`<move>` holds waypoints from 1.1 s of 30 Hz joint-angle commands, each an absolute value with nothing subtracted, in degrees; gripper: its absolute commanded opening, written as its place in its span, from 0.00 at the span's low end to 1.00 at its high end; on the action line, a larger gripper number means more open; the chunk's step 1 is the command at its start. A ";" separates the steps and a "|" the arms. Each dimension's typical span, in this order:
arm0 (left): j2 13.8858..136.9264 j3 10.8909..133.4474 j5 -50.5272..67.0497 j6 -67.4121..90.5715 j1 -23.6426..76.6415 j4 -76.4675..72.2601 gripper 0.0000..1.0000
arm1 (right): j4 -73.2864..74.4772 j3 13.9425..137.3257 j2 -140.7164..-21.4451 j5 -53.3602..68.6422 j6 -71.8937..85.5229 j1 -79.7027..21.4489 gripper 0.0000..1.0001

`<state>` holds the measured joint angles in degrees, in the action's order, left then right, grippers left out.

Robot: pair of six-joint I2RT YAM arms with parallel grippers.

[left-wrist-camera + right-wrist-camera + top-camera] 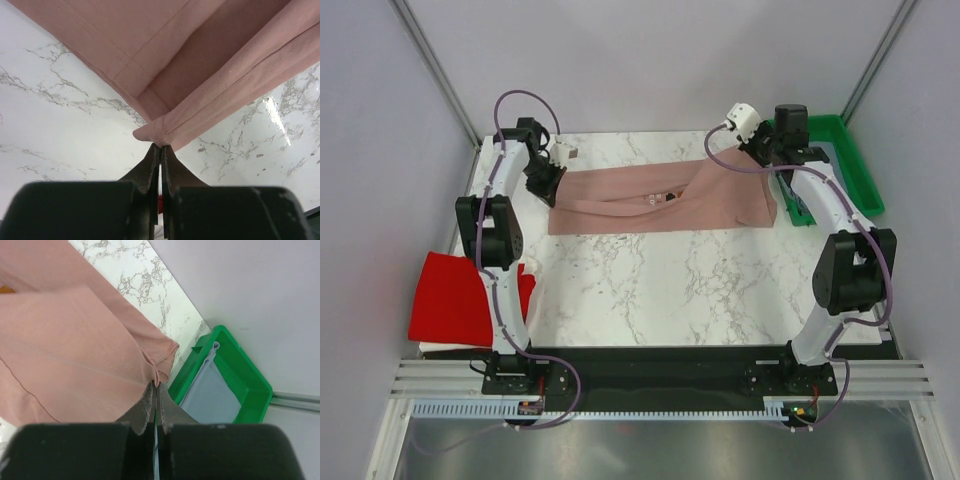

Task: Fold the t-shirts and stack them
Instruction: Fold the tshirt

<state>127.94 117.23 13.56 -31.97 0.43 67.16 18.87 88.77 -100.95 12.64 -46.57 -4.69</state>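
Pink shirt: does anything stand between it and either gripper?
Nothing visible. The left gripper is shut on a corner of the pink shirt, and the right gripper is shut on another corner.

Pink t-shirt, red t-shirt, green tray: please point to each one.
pink t-shirt (pixel 610 212), top external view, left part of the cloth
red t-shirt (pixel 445 300), top external view, middle of the cloth
green tray (pixel 860 178), top external view, right wall

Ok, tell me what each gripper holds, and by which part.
Both hold the dusty-pink cloth t-shirt: the left gripper pinches a folded corner at its left end, the right gripper a folded corner at its right end.
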 commanded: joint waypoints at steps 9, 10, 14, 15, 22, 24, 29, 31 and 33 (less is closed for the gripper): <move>135.96 128.93 12.39 -26.11 0.09 67.94 0.10 | 15.64 108.67 -121.01 9.50 -46.06 -4.74 0.00; 135.88 129.20 12.04 -26.10 0.09 68.03 0.12 | 15.99 110.90 -123.81 8.80 -44.66 -4.92 0.00; 132.73 127.27 9.06 -26.10 -1.04 65.84 0.15 | 14.34 113.12 -123.93 5.63 -42.46 -4.83 0.16; 132.37 126.40 8.97 -26.19 -1.58 65.57 0.19 | 14.41 112.59 -123.23 4.32 -42.36 -4.83 0.23; 129.38 126.03 5.37 -25.05 -1.67 62.76 0.37 | 13.89 103.46 -116.30 -4.47 -41.93 -4.92 0.41; 128.33 125.43 5.88 -25.22 -1.58 61.97 0.38 | 14.15 101.52 -114.54 -2.82 -41.31 -5.01 0.42; 126.39 122.97 10.45 -25.57 -0.70 61.43 0.39 | 20.12 102.37 -114.34 7.10 -39.29 -6.67 0.43; 125.95 119.46 13.95 -26.19 2.01 61.96 0.38 | 24.06 105.28 -117.06 10.53 -37.63 -7.21 0.43; 126.03 115.77 15.20 -26.37 2.90 62.23 0.36 | 25.74 110.37 -121.09 14.05 -35.43 -7.82 0.43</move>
